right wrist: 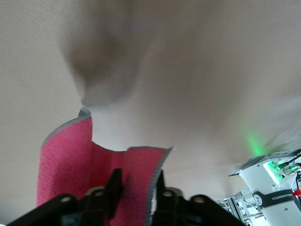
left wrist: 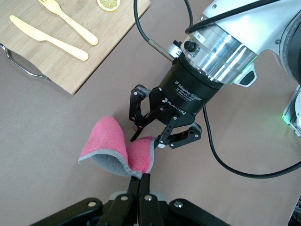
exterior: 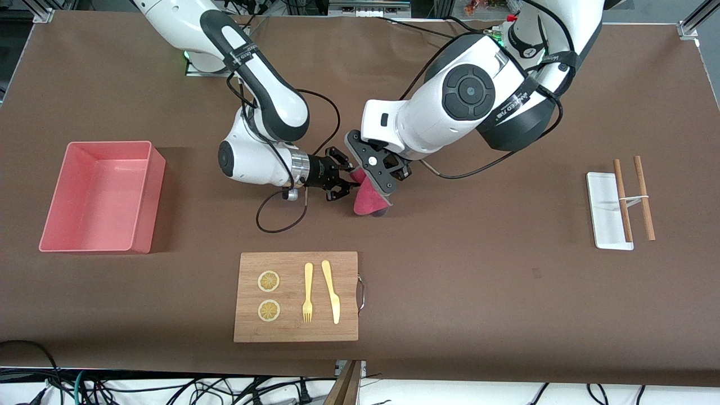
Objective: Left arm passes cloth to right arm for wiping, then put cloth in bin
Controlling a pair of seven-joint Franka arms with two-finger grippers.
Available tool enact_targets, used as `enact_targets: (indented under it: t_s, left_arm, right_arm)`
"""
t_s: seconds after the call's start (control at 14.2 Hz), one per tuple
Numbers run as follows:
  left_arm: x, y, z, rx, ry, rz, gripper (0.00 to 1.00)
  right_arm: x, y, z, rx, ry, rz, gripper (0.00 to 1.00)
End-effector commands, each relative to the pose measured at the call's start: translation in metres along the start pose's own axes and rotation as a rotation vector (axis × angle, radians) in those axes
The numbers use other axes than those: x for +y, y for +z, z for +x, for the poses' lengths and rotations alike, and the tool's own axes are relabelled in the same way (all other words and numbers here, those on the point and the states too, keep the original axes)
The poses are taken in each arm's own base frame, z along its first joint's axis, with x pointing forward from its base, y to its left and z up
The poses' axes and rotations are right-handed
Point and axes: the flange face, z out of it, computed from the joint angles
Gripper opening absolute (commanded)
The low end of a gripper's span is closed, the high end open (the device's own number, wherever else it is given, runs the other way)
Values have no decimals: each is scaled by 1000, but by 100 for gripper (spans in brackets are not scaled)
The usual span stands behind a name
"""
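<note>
Bin (exterior: 101, 197): pink, open-topped, on the table at the right arm's end, well apart from the handover.
Right gripper (exterior: 344, 181): over bare table between the bin and the left gripper, fingers closing around one flap of the cloth (exterior: 368, 201); firm pinch not yet certain.
Cloth: in the air, pink face outward, grey lining showing at the folded edge, above the table farther from the front camera than the wooden board (exterior: 296, 296).
Left gripper (left wrist: 141, 183): clamped tight on the cloth's other edge, over the same patch of table.
Risk, release: cloth dropped to the table if let go before the right fingers bite.
Risk, tug: stretching or a slipped hold if both grips pull apart.
Risk, contact: fingertips very close; slight misalignment could knock them together.
</note>
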Motion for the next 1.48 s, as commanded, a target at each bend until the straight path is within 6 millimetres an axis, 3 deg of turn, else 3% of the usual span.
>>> enact_targets:
  t_s: [0.0, 0.21, 0.49, 0.78, 0.99, 1.06, 1.27, 1.41]
  left_arm:
    - [4, -5, 0, 2, 26, 20, 0]
    - [4, -6, 0, 3, 27, 20, 0]
    - [3, -4, 0, 1, 25, 17, 0]
    - [4, -6, 0, 3, 25, 20, 0]
    - [4, -7, 0, 4, 24, 24, 0]
    - [4, -7, -1, 1, 20, 22, 99]
    - [3, -8, -1, 1, 24, 25, 100]
    - [0, -10, -4, -11, 13, 25, 100]
  right_arm:
    - [5, 1, -4, -15, -37, 9, 0]
    - [3, 3, -4, -17, -49, 8, 0]
    - [-9, -13, -7, -26, -154, 18, 0]
    - [-29, -55, -22, -6, -279, -41, 0]
    - [-41, -107, -29, 66, -379, -110, 0]
    - [-45, -126, -35, 102, -423, -138, 0]
    - [-54, -188, -37, 136, -520, -211, 0]
    - [-54, -215, -37, 144, -601, -258, 0]
